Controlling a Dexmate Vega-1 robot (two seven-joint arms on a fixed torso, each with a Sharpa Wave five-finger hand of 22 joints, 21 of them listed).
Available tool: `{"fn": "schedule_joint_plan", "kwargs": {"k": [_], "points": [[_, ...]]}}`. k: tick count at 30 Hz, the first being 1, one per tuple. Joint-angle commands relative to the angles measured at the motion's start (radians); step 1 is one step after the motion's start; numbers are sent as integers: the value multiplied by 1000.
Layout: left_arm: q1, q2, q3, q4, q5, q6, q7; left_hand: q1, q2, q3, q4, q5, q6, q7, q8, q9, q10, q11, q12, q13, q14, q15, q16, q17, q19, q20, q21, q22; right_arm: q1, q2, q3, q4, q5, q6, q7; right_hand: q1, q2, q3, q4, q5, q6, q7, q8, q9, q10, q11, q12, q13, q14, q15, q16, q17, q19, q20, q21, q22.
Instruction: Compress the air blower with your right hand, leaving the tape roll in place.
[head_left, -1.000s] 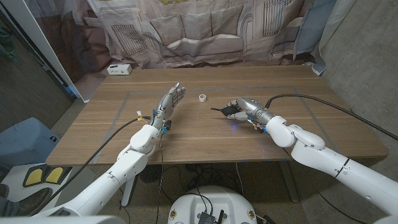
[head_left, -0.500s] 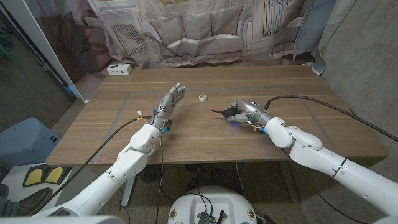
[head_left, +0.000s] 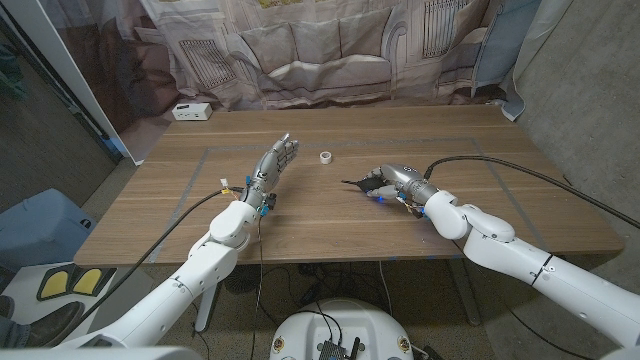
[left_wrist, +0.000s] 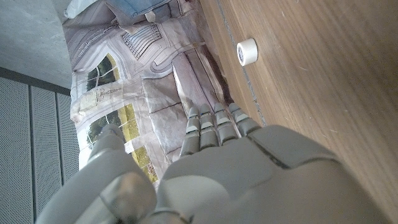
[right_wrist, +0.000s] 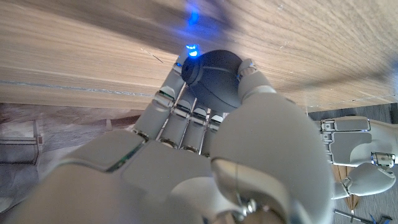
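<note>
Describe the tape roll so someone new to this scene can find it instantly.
Start at the wooden table and look to its middle, slightly toward the far edge, between the left hand and the right hand. The tape roll is the small white ring lying there alone, untouched. The only other small item nearby, the air blower, is dark and held in the right hand.

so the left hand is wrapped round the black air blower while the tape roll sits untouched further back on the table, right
Not quite: it is the right hand that is wrapped round the black air blower, as the right wrist view shows with the fingers closed on the bulb. The left hand holds nothing, its fingers straight. The rest stands: the tape roll sits untouched further back on the table, seen in the head view.
</note>
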Motion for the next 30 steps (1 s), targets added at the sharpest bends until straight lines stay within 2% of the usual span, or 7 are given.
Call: {"fn": "schedule_joint_plan", "kwargs": {"k": [1, 21, 30], "points": [[3, -3, -1, 2, -2, -5, 0, 1, 12, 4, -2, -2, 9, 0, 7, 5, 8, 5, -2, 2, 9, -2, 1, 6, 6, 3, -4, 5, 8, 3, -24, 11, -50, -26, -14, -6, 5, -3, -6, -1, -8, -1, 6, 2, -6, 0, 2, 2, -6, -39, -2, 4, -5, -4, -3, 0], [22, 4, -8, -10, -7, -8, 6, 1, 12, 4, -2, -2, 8, 0, 6, 5, 8, 4, -2, 2, 9, -1, 1, 6, 6, 1, -4, 5, 11, 2, -45, -5, -84, -84, 27, -12, 5, -9, -7, -2, -25, -4, 2, 1, -22, -1, -1, 2, -37, -33, -12, 8, -25, -2, -13, -1], [22, 3, -6, -8, -11, -6, -1, 1, 12, 5, -2, -2, 8, 0, 6, 5, 8, 5, -2, 2, 9, 0, 1, 6, 5, 1, -4, 5, 12, -3, -46, -14, -89, -94, 35, -34, -5, -21, 1, -6, -36, -5, 0, 1, -32, -4, -2, 2, -47, -29, -19, 5, -31, 0, -18, -1]]}}
